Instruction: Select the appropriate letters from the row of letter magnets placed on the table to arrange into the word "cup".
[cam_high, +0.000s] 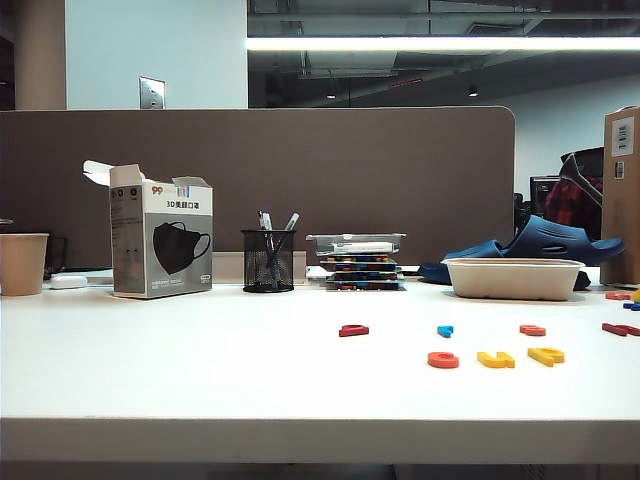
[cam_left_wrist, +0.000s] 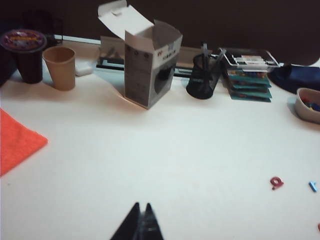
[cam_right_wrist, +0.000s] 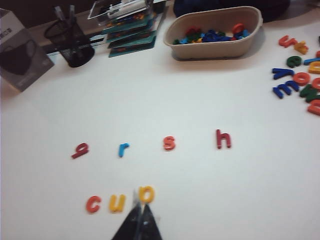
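Note:
Near the table's (cam_high: 200, 380) front edge lie an orange-red c (cam_right_wrist: 93, 204), a yellow u (cam_right_wrist: 117, 203) and a yellow p (cam_right_wrist: 146, 194), side by side and reading "cup". The exterior view shows the same c (cam_high: 443, 360), u (cam_high: 496, 359) and p (cam_high: 546, 355). Behind them is the row: dark red letter (cam_right_wrist: 80, 149), blue r (cam_right_wrist: 123, 148), orange-red s (cam_right_wrist: 169, 143), dark red h (cam_right_wrist: 223, 139). My right gripper (cam_right_wrist: 140, 205) hangs shut and empty above the table, its tips just before the p. My left gripper (cam_left_wrist: 141, 205) is shut and empty over bare table. Neither gripper shows in the exterior view.
A beige bowl (cam_right_wrist: 220, 47) of loose letters stands at the back right, with a scatter of letters (cam_right_wrist: 300, 80) beside it. A mesh pen cup (cam_high: 268, 260), a mask box (cam_high: 160, 240), stacked game boxes (cam_high: 360, 265), a paper cup (cam_left_wrist: 60, 67) and an orange cloth (cam_left_wrist: 17, 142) are further left.

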